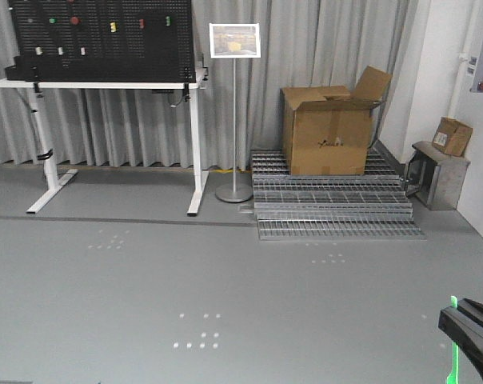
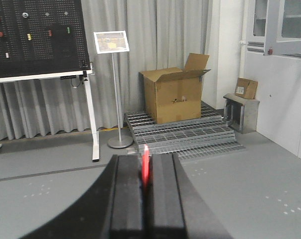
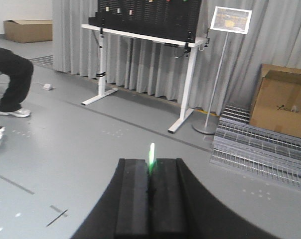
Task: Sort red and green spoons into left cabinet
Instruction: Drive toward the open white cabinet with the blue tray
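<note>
My left gripper (image 2: 145, 164) is clamped on the red spoon (image 2: 146, 172) and my right gripper (image 3: 150, 172) on the green spoon (image 3: 151, 157). Each tip pokes up, I judge for carrying. The cabinet is in view, at the upper right.

Front view faces the pegboard table (image 1: 97, 83), sign stand (image 1: 234, 120) and cardboard box (image 1: 325, 132) from afar. Wrist views, looking out over left gripper (image 2: 144, 159) and right gripper (image 3: 150, 162), share all three.
</note>
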